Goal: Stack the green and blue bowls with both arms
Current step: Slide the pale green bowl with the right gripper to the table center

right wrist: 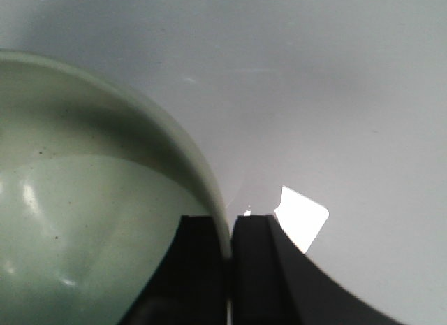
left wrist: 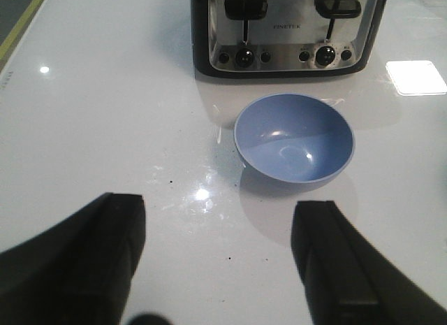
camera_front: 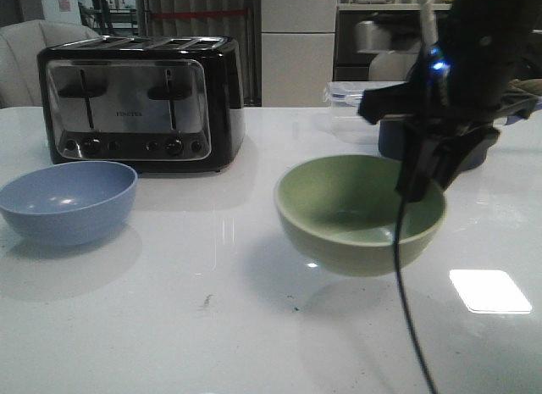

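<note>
Now the right gripper pinches the green bowl by its rim, lifted above the table.
The left wrist view shows "FINETEK" on the toaster and the left gripper spread wide near the blue bowl.
</note>
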Available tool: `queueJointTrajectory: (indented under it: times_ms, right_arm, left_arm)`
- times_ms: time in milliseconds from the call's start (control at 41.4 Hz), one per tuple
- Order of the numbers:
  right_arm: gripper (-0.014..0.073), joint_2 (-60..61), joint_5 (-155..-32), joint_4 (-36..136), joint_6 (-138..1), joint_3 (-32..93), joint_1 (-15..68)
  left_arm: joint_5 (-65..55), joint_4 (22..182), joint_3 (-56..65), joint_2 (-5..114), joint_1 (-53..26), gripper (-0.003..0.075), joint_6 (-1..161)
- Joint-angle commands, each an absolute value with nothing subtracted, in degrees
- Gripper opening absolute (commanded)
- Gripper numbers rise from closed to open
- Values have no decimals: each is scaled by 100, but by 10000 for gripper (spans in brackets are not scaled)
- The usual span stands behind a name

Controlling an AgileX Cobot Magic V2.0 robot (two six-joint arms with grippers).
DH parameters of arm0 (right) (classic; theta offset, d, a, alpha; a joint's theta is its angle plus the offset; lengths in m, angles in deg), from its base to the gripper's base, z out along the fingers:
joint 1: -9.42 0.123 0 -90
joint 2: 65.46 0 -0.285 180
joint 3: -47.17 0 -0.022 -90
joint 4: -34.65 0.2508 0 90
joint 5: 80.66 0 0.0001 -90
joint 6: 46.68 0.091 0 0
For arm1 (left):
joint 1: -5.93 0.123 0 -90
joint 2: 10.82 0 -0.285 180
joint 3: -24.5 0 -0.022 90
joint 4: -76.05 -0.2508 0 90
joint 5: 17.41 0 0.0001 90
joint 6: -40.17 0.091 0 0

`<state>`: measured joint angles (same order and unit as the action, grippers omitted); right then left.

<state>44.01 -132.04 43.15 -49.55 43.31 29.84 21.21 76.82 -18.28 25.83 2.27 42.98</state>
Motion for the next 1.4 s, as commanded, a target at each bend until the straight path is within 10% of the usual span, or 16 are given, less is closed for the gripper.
queueJointTrajectory:
  times_ms: [0,386,651,1375]
  right_arm:
    - [60,4405,-12896,4356,-4731,4609,3208]
    - [80,5336,-13249,4355,-4614,5460,3375]
    - [498,4929,-12924,4343,-4668,5501,3375]
    - [444,449,-12350,3534,-5165,2553,3368]
  left_arm:
    - [1657,7722,-1676,2664,243,507,4286]
    - [1657,7722,-1676,2664,243,507,4286]
    - [1657,7722,-1676,2664,243,507,4286]
    - [1657,7722,-1676,2664,243,507,4286]
